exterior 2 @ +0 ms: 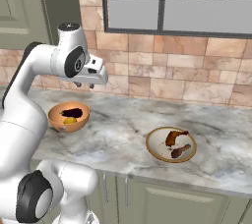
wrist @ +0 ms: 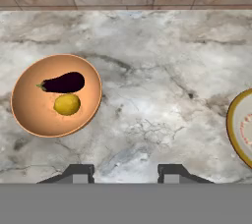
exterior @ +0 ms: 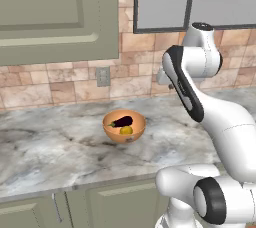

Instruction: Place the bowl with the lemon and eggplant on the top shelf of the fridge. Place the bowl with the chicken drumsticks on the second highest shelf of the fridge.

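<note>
The deep orange bowl (exterior: 116, 134) (exterior 2: 55, 120) (wrist: 34, 112) stands on the marble counter and holds the dark eggplant (exterior: 122, 121) (exterior 2: 72, 113) (wrist: 63, 82) and the yellow lemon (exterior: 126, 130) (exterior 2: 70, 120) (wrist: 67, 104). To its right sits the shallow tan bowl (exterior 2: 155, 142) (wrist: 234, 125) with two reddish-brown chicken drumsticks (exterior 2: 174, 137). My gripper (exterior 2: 84, 85) (wrist: 125, 174) hangs open above the counter, between the two bowls and nearer the orange one, with nothing between its fingers. The fridge is out of view.
The marble counter (exterior: 60, 147) (exterior 2: 123, 134) (wrist: 157, 70) runs along a tiled wall with an outlet (exterior: 102, 76). A window (exterior 2: 172, 7) is above it and an upper cabinet (exterior: 55, 12) hangs at the left. Cabinet doors (exterior 2: 147, 198) lie below the counter's front edge.
</note>
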